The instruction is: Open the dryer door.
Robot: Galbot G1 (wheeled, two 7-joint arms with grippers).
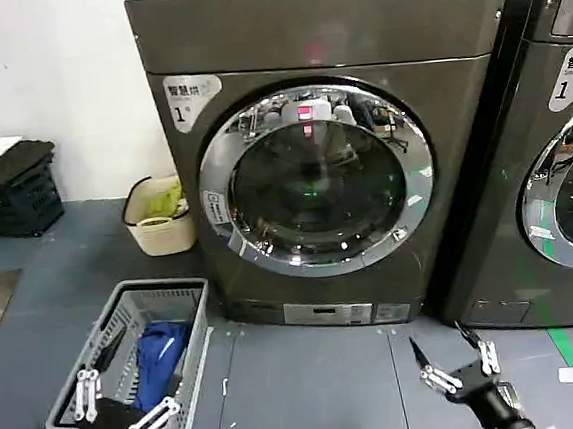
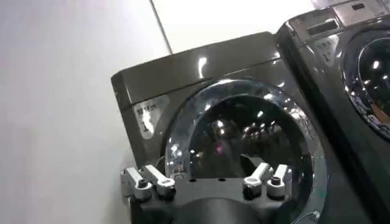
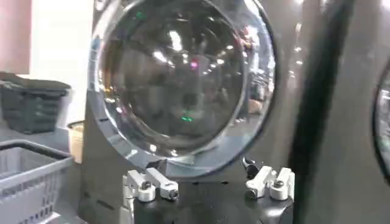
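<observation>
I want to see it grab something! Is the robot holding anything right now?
No, nothing. The left gripper hangs open above the basket, and the right gripper is open on the floor side, below the shut dryer door.

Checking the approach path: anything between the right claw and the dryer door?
No. In the head view, bare grey floor separates the open right claw from the dryer; its closed door has nothing in front.
</observation>
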